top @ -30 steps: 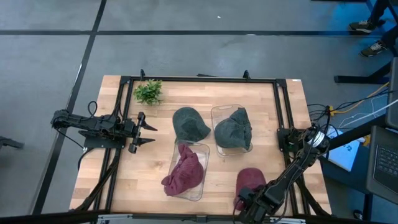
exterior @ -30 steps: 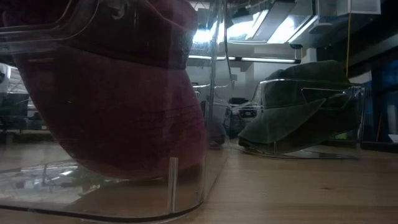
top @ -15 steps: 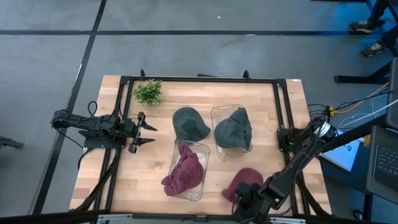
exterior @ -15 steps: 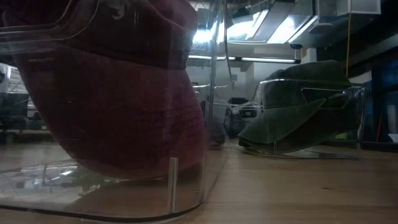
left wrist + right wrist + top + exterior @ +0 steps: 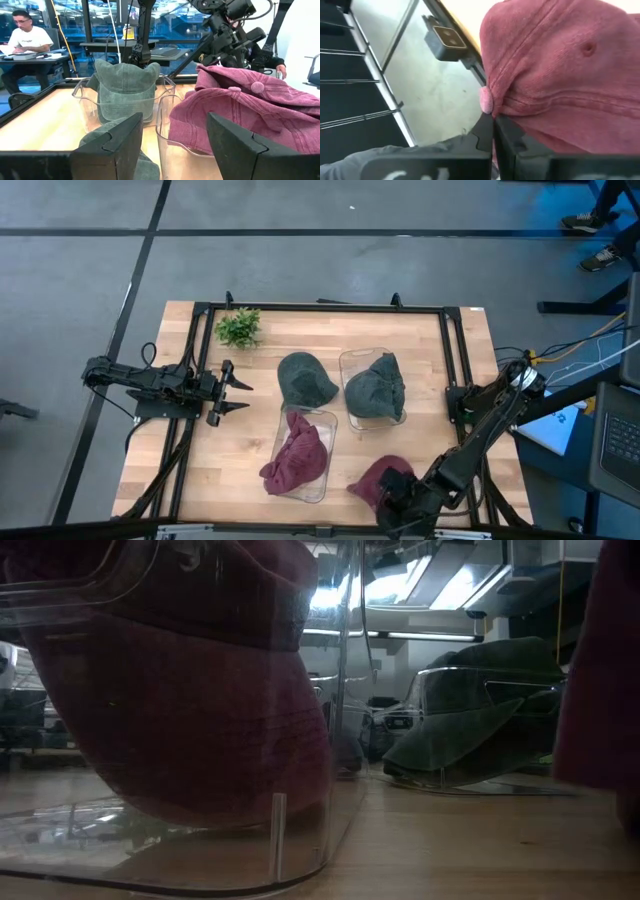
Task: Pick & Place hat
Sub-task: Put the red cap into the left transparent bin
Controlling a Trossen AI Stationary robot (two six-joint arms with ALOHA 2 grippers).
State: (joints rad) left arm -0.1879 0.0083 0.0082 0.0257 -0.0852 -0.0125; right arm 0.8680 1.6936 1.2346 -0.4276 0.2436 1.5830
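A red hat hangs near the table's near edge with my right gripper shut on it. It also shows at the right edge of the low view as the red hat. A second red hat lies in a clear bin. One grey-green hat rests on the table, and another grey-green hat sits in a second clear bin. My left gripper waits open at the table's left side, pointing level toward the hats. My right gripper pinches the red hat's crown cloth just beside its top button between its two shut fingers. The fingers slant down from the table's near right. The hat bulges past the fingers and hangs down; in the low view its lower edge seems clear of the table.
A small green plant stands at the far left corner. A black frame runs around the tabletop. Bare wood lies between the left gripper and the bins. A person sits at a desk beyond the table.
My right gripper has gone up and toward the table's left edge, tipping less steeply. The red hat has come along with it, lifted off the wood and shifted left along the near edge. It has now entered the low view at the right.
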